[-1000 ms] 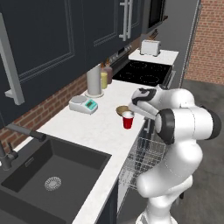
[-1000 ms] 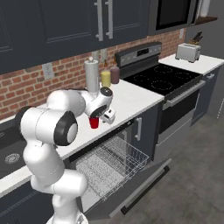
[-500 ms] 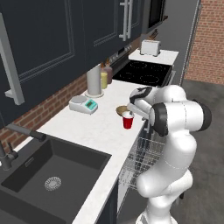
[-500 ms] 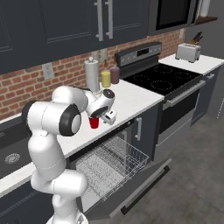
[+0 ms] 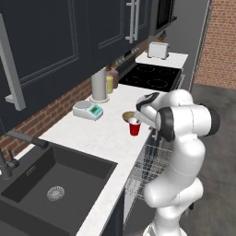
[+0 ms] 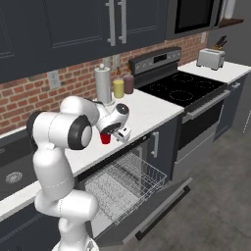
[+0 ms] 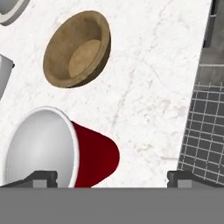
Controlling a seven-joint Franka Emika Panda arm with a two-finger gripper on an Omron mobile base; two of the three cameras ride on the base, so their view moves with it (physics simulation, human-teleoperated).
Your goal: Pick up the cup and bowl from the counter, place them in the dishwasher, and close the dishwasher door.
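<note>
Gripper (image 7: pixel 112 178) above counter (image 7: pixel 148 87), fingers spread wide, holding nothing. Cup (image 7: pixel 61 148) upright near counter edge, off-centre toward one fingertip; bowl (image 7: pixel 78 49) just beyond, apart from cup. Dishwasher (image 6: pixel 122 186) open, rack out, below. Step: cup grab. Shift sideways to straddle cup, descend, close mid-wall. Height above rim hard to judge, probably close.

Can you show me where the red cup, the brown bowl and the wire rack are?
cup (image 7: pixel 94 157), hand view, on its red side wall.
bowl (image 7: pixel 83 54), hand view, on its inside bottom.
wire rack (image 6: pixel 125 184), right base view, on the rack's grid floor.
</note>
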